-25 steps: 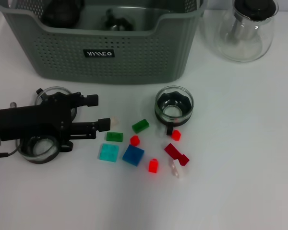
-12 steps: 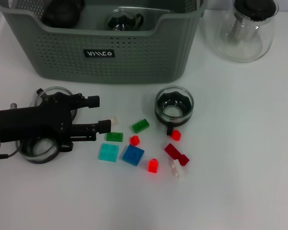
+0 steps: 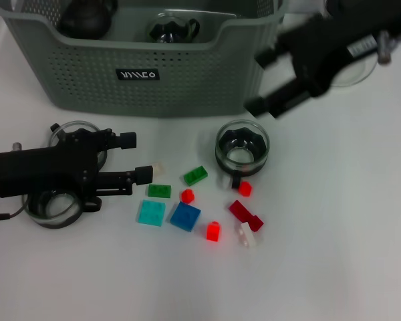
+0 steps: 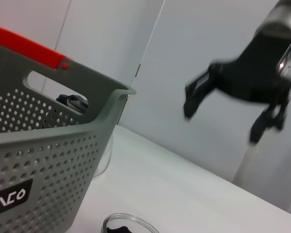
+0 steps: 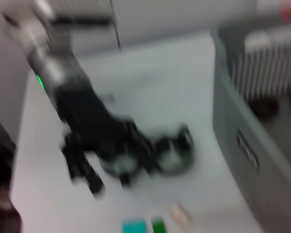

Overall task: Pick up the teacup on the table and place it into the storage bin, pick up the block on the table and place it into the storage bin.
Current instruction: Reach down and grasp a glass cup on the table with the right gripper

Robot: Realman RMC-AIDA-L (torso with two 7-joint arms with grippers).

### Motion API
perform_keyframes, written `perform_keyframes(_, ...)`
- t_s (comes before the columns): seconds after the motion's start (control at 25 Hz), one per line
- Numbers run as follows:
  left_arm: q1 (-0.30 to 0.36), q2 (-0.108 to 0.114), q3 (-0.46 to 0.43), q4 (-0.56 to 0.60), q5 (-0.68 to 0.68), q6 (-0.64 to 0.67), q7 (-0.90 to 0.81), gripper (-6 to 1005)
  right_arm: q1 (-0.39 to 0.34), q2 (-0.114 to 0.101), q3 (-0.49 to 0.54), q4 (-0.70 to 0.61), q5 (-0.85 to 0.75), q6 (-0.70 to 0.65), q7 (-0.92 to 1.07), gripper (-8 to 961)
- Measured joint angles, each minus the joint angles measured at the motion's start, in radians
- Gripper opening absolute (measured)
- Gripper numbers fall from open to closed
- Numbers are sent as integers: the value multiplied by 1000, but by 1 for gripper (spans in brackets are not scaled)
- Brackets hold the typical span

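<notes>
Now the right gripper (image 3: 262,83) has come into the head view, high beside the bin (image 3: 174,80), where half a second ago there was only table.

Its fingers are spread apart and hold nothing, and it hangs above the glass cup (image 3: 242,148), so I judge it is heading down for that cup. The left gripper (image 3: 138,158) stays low over the table, its fingers apart and empty, just beside the small pale block (image 3: 159,168) and the green block (image 3: 160,190). Two dark cups already lie inside the bin; the blocks are all on the table.
</notes>
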State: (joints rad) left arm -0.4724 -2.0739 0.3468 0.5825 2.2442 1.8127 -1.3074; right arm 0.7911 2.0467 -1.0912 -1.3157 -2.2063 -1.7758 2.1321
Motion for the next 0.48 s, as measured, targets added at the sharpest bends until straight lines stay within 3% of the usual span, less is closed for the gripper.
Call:
perform_keyframes(0.28,-2,2,0,0,0,-2,1,887,30,21,-4,118,-246,43,58,931)
perform_keyframes(0.48,-2,2,0,-1,0,-3,1,886,78,39,-7,247,-325,142,71,932)
